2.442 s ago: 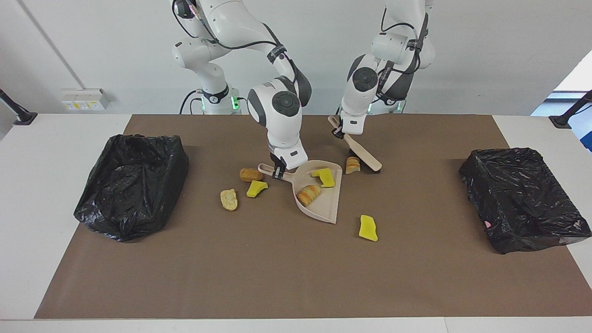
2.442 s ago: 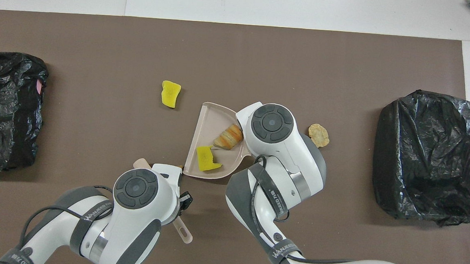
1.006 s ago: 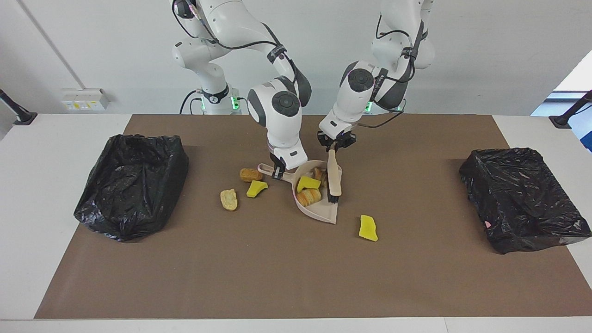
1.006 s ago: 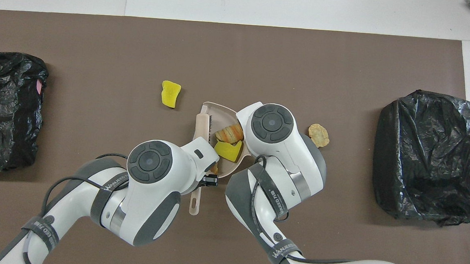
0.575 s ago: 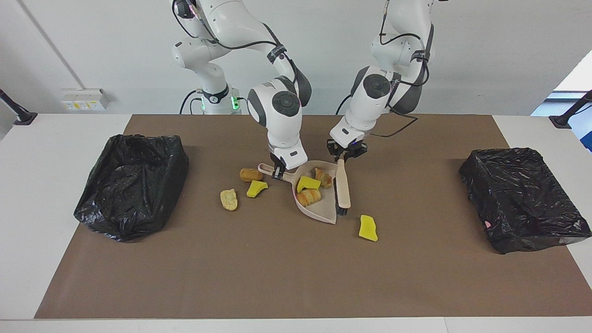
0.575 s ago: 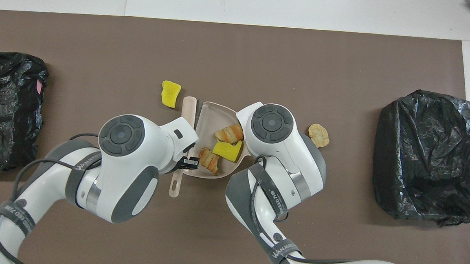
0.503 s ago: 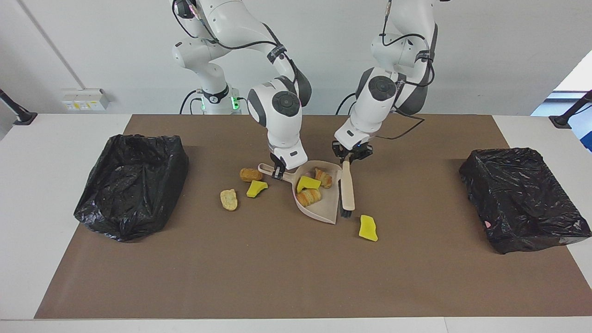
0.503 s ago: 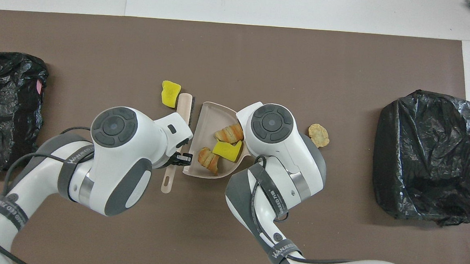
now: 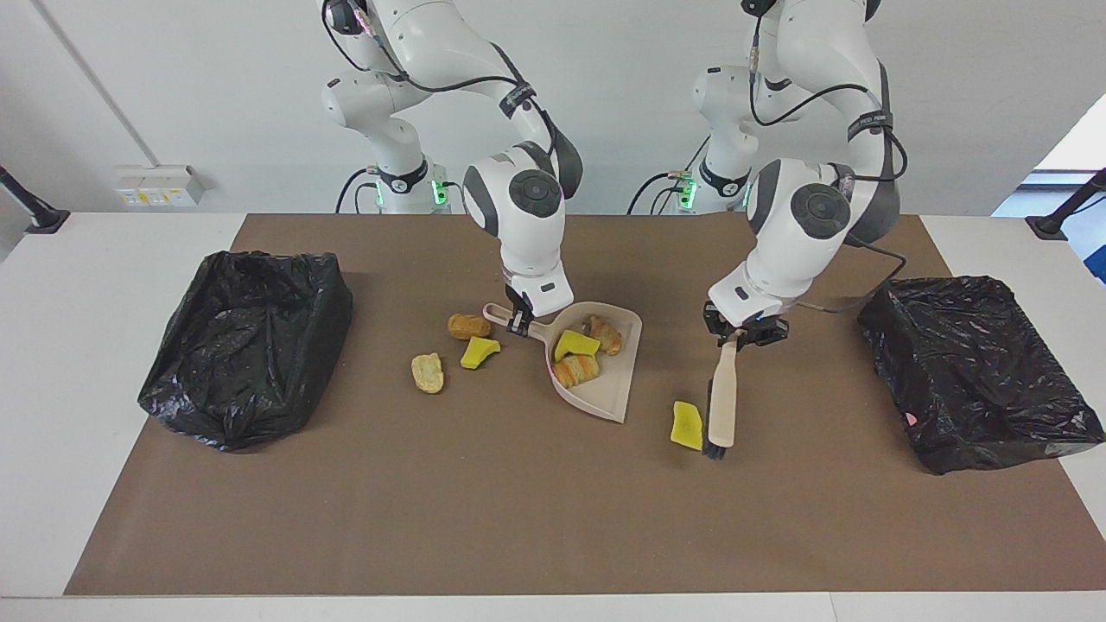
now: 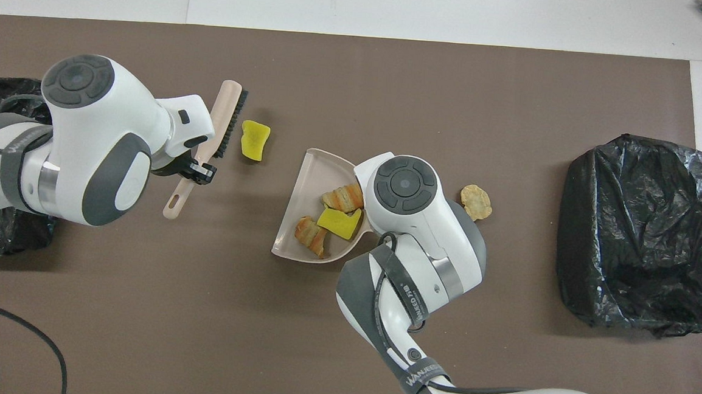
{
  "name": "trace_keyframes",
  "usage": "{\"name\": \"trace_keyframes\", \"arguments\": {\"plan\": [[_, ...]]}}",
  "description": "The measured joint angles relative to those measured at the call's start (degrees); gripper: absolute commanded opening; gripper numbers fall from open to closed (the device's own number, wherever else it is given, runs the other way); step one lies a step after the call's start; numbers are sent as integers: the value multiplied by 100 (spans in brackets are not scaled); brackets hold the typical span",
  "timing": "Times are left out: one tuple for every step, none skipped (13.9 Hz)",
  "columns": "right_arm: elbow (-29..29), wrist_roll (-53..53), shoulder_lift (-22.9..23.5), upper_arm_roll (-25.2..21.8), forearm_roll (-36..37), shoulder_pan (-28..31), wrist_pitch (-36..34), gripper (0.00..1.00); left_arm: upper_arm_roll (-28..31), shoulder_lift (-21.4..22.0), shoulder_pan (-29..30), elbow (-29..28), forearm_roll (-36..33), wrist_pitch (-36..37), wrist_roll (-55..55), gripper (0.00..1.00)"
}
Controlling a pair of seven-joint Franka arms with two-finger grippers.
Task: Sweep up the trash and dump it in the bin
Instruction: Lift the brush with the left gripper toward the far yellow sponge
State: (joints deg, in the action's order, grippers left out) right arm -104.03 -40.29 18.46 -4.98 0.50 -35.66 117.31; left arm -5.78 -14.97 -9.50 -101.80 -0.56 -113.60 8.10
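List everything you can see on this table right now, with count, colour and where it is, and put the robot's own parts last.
Plastic dustpan: one, beige, mid-mat, handle held.
Trash in the dustpan: three; yellow sponge scrap, two orange-brown striped lumps.
Trash on the mat: four; yellow sponge scrap beside the brush bristles; yellow scrap, brown lump and pale tan lump beside the dustpan handle.
Long-handled brush: one, beige with black bristles, tip above the mat.
Bag-lined bins: two, black, one at each end.
Mat: one, brown.
Left gripper: shut on the brush.
Right gripper: shut on the dustpan handle.
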Motion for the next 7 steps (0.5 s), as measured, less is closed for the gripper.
{"name": "trace_keyframes", "arguments": {"plan": [[0,1,0,0,0,0,0,0,2,-141,119,228,-84,70,177,0],[0,1,0,0,0,0,0,0,3,-304,209,466,-220,146,291,0],[0,2,0,0,0,0,0,0,-1,-471,255,678,-416,191,349,0],[0,2,0,0,0,0,0,0,-2,-633,263,861,-622,203,402,0],[-1,2,0,0,0,0,0,0,-14,-757,262,979,-743,210,466,0],[-1,3,0,0,0,0,0,0,-29,-853,260,1040,-784,218,524,0],[-1,3,0,0,0,0,0,0,-48,-920,254,1058,-791,228,574,0]]}}
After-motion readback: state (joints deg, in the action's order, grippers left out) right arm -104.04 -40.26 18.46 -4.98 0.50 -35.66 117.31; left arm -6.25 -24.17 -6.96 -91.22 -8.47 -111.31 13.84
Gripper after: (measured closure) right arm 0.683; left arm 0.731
